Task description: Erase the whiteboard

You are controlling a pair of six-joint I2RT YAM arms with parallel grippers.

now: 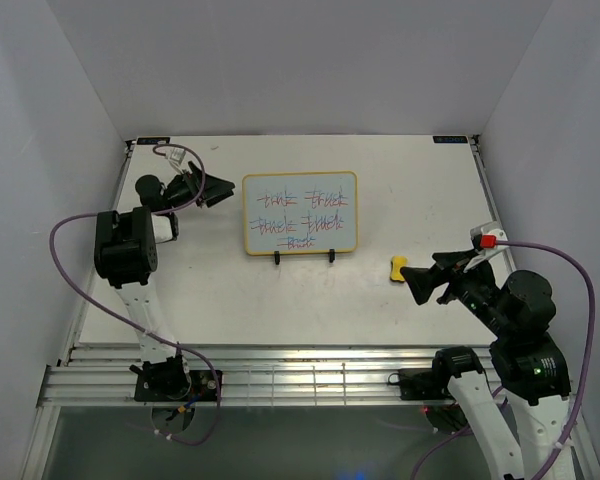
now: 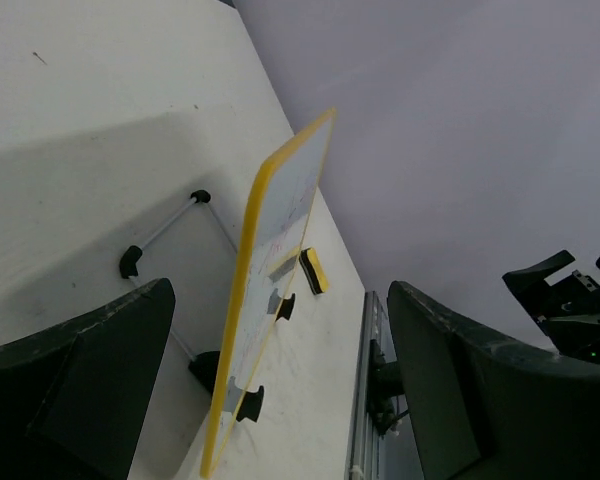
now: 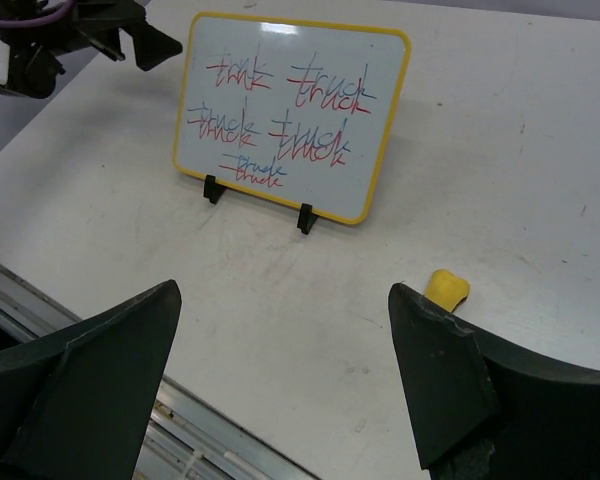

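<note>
Top external: rounded, yellow-rimmed whiteboard (image 1: 300, 213)

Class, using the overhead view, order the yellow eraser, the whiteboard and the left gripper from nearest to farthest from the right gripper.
1. yellow eraser, just left of the right gripper.
2. whiteboard, propped upright, farther left and back.
3. left gripper, beyond the whiteboard's left edge.

Small yellow eraser block (image 1: 398, 268) on the white table (image 1: 230, 305)
</note>
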